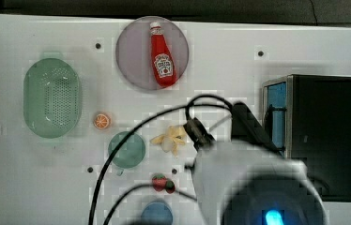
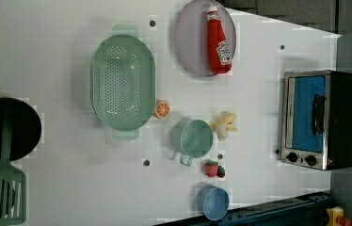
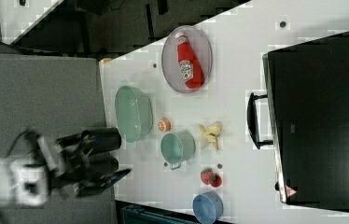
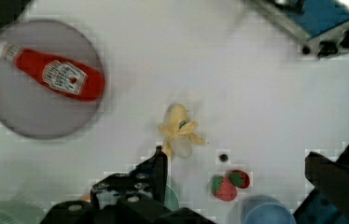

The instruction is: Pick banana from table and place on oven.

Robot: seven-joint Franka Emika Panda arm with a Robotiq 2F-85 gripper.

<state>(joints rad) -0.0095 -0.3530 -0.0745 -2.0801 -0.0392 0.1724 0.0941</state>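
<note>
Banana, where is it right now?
The banana lies on the white table, not on the oven. In the left view it sits just right of the teal cup, with the toy strawberries below it.

A lab test bench: white holed table point(image 2: 70, 179) set with toy food and an oven point(image 2: 322, 120)
</note>
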